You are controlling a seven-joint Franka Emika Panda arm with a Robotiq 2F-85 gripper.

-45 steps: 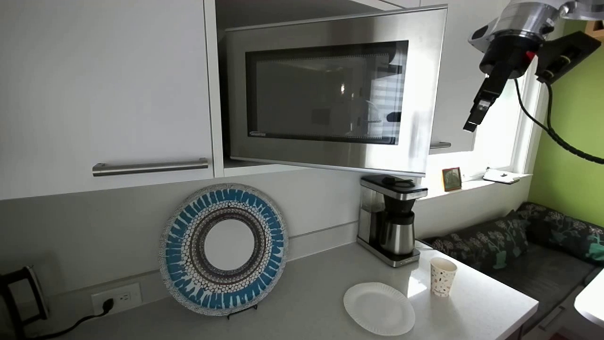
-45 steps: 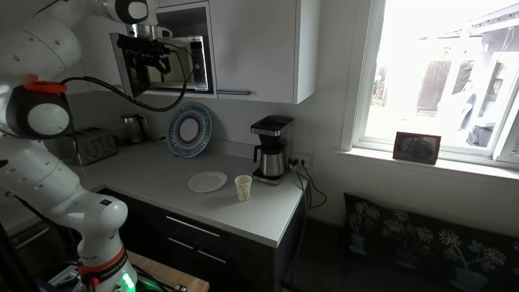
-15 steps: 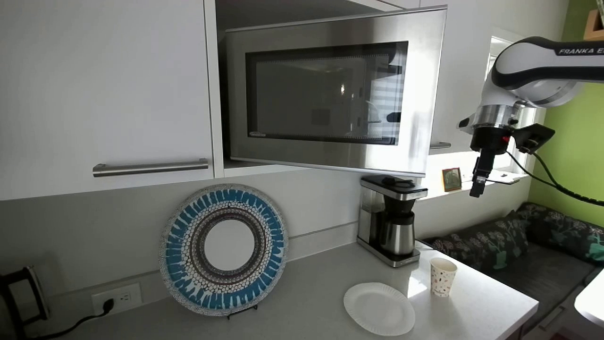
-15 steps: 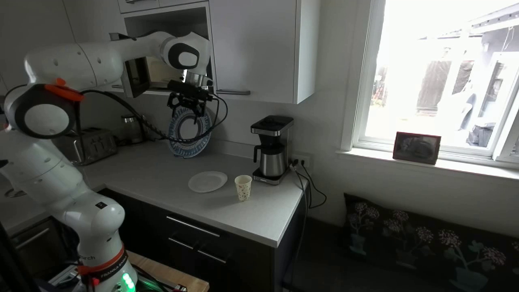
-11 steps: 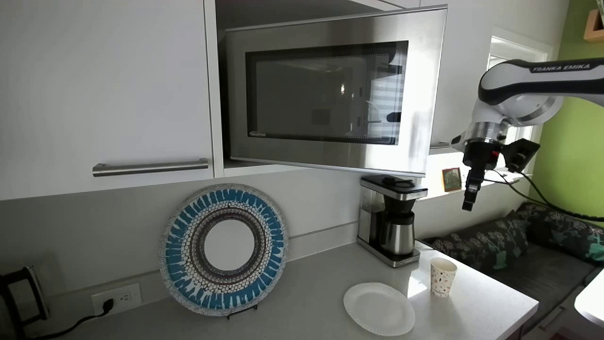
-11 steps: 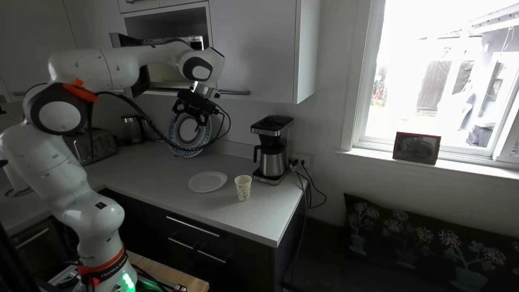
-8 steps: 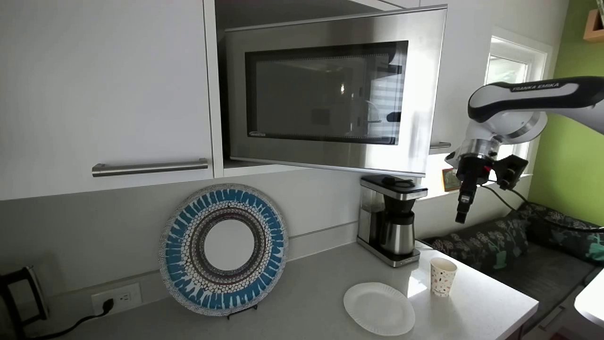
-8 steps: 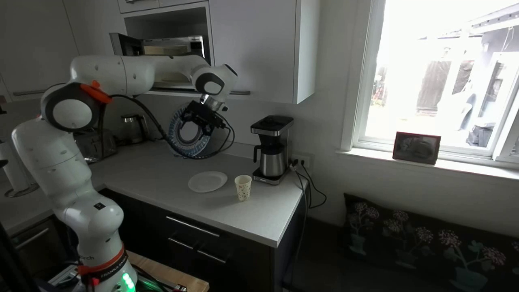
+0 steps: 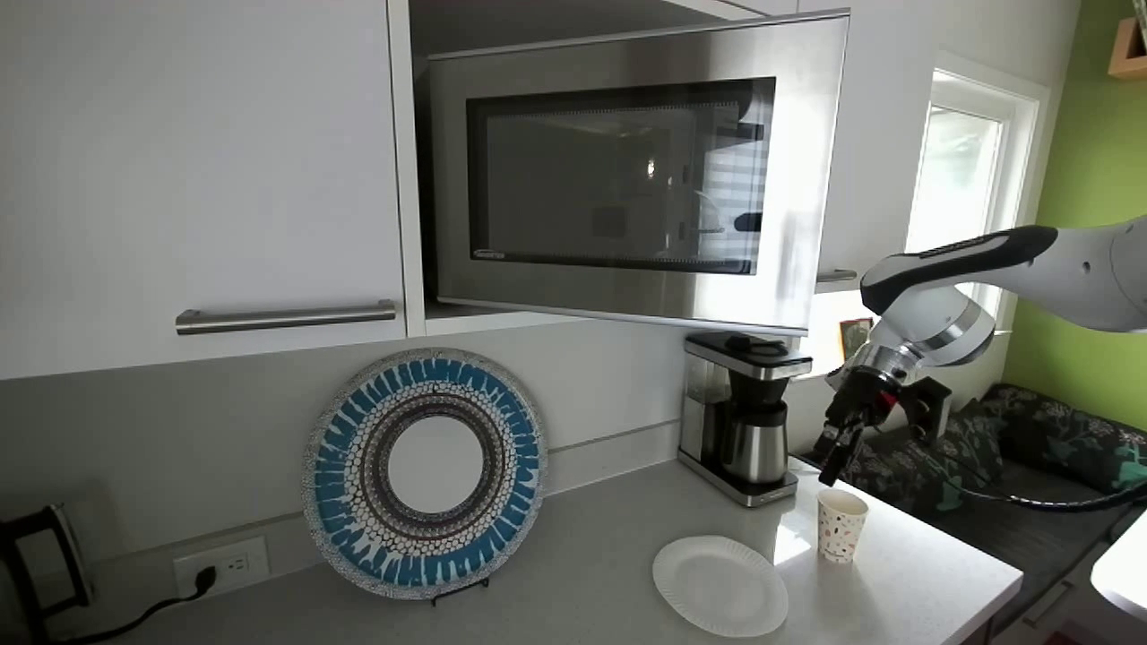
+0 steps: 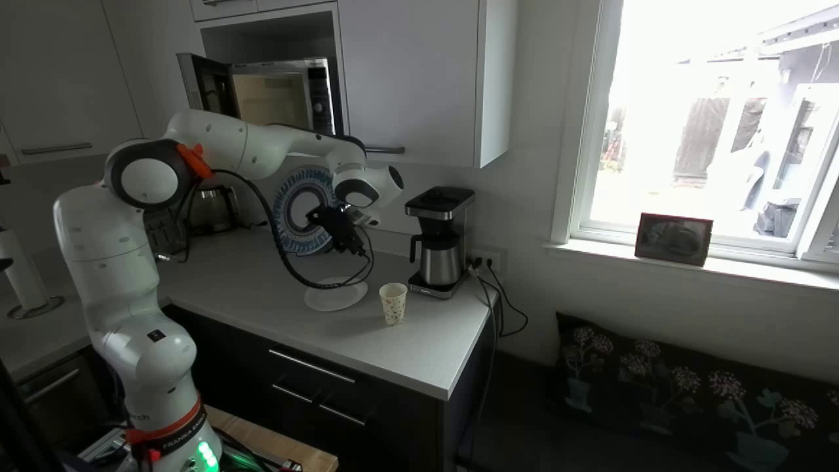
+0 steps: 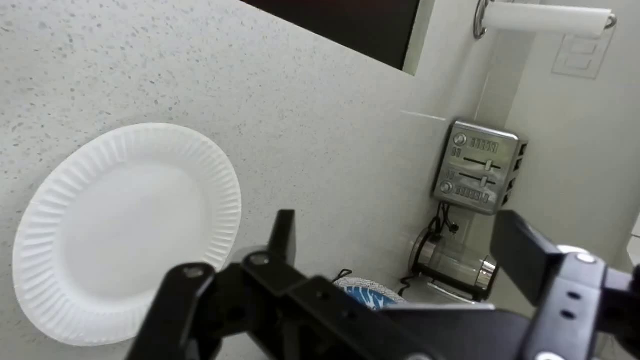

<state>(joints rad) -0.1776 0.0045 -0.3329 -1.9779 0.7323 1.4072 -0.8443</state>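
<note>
Versus earlier frame, in an exterior view: paper plate [image 9: 720, 587] stationary on counter [image 9: 591, 573]; gripper [image 9: 827, 466] lower, above and right of plate, fingers spread. Containers: beyond plate, coffee maker [image 9: 706, 421] with steel carafe [image 9: 757, 450], contents hidden; right of plate, upright paper cup [image 9: 840, 535], inner bottom hidden.

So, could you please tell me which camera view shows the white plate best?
The wrist view: the white plate looks largest there, its fluted rim clear, though the gripper hides some edge. In an exterior view the plate is whole but smaller; in an exterior view a cable crosses it.
</note>
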